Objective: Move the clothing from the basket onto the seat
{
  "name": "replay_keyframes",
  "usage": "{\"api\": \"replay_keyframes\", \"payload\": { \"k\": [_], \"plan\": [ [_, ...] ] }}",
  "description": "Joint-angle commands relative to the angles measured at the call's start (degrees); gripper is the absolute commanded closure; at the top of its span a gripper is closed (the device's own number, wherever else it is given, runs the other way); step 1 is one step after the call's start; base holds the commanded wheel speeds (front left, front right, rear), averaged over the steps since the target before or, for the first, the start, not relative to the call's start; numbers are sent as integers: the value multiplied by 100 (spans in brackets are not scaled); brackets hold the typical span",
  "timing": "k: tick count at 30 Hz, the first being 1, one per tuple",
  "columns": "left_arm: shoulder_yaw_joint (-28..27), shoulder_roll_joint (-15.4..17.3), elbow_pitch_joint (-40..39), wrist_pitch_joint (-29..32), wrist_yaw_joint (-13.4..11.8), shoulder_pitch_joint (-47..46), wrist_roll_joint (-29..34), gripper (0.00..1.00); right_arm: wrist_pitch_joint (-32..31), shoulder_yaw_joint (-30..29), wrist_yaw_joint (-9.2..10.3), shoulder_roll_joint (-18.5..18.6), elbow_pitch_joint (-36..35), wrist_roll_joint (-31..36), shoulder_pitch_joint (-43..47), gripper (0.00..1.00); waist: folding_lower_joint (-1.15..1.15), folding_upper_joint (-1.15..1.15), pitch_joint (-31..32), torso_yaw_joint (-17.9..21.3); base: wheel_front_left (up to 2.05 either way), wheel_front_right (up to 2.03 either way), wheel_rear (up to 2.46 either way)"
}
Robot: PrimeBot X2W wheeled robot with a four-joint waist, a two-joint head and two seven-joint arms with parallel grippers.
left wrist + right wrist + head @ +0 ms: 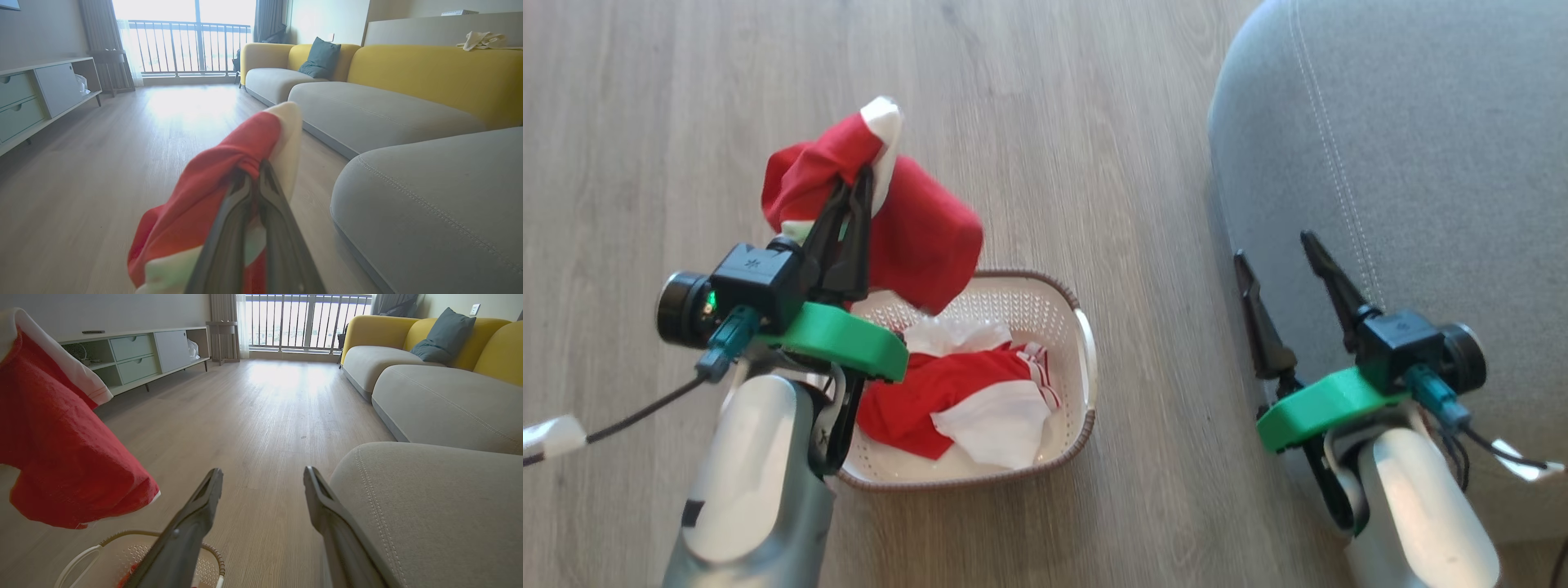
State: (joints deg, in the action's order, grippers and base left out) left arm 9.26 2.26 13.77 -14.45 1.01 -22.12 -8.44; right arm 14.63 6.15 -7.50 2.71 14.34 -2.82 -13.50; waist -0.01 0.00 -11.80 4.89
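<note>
1. The left arm comes up from the lower left of the head view, pale forearm tilted a little to the right. The left gripper (864, 175) points up the view, above the basket's (1045, 310) far left corner.
2. Its jaws are pressed together on a bunched fold of a red garment (923, 245). The left wrist view shows the two fingers pinched on the cloth just below its white band (288, 134).
3. That garment is lifted clear of the basket and hangs from the fingertips. In the head view its long axis runs from the white band at upper left down to a red end at lower right, over the basket's far rim.
4. In the right wrist view the garment (61, 457) hangs at the left, above the basket (218, 559).
5. A second garment (947, 392), red and white, lies crumpled inside the basket, which stands on the floor (686, 122).
6. The right arm comes up from the lower right. The right gripper (1274, 247) points up and slightly left, jaws spread wide and holding nothing.
7. Its fingers are at the near left edge of the seat (1421, 163), which is to the right of the basket with bare floor between them.
</note>
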Motion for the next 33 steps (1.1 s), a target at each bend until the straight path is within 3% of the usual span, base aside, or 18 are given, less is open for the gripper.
{"api": "replay_keyframes", "payload": {
  "k": [1,17,25,33],
  "plan": [
    [-150,63,-417,-54,16,-71,43,100,37,164,1,17,-210,-40,74,0,1,0,157,-70,0,0,0],
    [-219,63,-2260,-54,29,102,209,100,37,188,1,34,-332,-71,433,0,1,0,706,-119,0,0,0],
    [119,62,-2782,-54,254,145,258,100,37,234,1,81,-435,-84,527,0,1,0,808,-143,0,0,0],
    [736,62,-2806,-54,535,315,480,100,37,256,1,115,-532,-107,560,0,1,0,776,-143,0,0,0]
  ]
}}
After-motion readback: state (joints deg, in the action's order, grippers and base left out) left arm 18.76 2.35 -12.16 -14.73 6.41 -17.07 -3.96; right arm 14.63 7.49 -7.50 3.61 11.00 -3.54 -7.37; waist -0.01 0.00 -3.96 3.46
